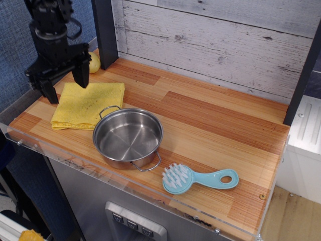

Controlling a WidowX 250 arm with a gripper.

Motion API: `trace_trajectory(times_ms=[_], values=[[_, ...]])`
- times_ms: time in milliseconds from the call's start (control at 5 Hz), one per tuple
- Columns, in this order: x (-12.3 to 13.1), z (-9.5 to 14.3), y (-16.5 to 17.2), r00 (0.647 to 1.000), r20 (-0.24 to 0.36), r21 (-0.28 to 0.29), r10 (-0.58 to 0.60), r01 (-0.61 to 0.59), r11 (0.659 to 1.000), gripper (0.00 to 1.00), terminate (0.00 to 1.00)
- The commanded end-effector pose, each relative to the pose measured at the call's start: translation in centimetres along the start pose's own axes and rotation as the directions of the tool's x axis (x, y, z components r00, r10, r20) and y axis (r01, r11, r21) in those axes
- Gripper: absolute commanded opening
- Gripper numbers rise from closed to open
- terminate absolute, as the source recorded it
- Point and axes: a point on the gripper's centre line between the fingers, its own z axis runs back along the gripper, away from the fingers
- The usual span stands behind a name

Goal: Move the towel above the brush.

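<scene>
The folded yellow towel [88, 105] lies flat at the left end of the wooden counter. The light blue brush [198, 178] with white bristles lies near the front edge at the right, handle pointing right. My black gripper [66, 88] is open and empty, its two fingers pointing down just over the towel's far left edge. Whether the fingertips touch the cloth, I cannot tell.
A steel pot [128, 136] with two handles stands between towel and brush, touching the towel's right edge. A small round yellow fruit [93, 61] sits at the back left by a dark post [104, 30]. A white plank wall runs along the back.
</scene>
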Motion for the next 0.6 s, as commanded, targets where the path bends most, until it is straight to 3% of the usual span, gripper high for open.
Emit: trace_trajectory(times_ms=[0,200,400], values=[[-0.5,-0.4,-2.3,1.0,0.0,-0.012,0.007,-0.007,1.0,1.0,0.0],[-0.9,-1.4,-3.3,0.999,-0.05,0.003,0.004,-0.004,1.0,1.0,0.0],[-1.2,-2.3,-4.5,0.998,-0.064,0.024,0.006,-0.005,1.0,1.0,0.0]])
